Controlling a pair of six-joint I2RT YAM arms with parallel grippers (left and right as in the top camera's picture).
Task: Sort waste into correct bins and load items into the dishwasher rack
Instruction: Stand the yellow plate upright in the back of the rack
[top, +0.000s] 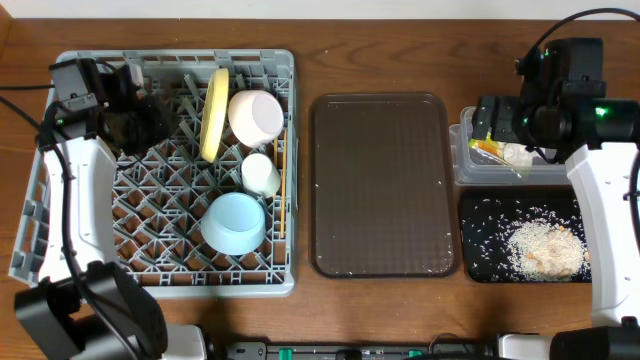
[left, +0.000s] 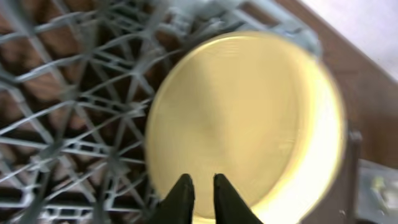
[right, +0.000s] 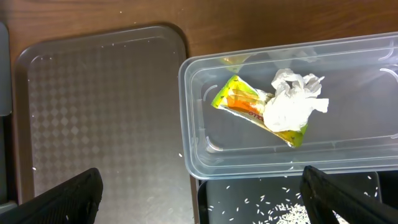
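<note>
**Desk:** Where is the yellow plate (left: 249, 124) sitting, and what are the arms doing?

**Photographer:** It is standing on edge among the pegs at the back of the dishwasher rack (top: 200, 283), beside the white bowl (top: 256, 115). The left gripper (left: 202, 196) is pointing at its face with fingers pinched almost together and nothing between them. The right gripper (right: 208, 193) is hanging spread wide over the clear tub (right: 199, 155), which is holding the wrapper (right: 239, 102) and tissue (right: 289, 102).

**Desk:** How is the plate likely to handle?

**Photographer:** It is looking rigid, smooth and probably slick, so a pinch on the flat face is going nowhere. I am judging the exposed upper rim the place to hold it, with the jaws straddling the edge. It may be breakable, so knocking it against the pegs is worth avoiding.
</note>
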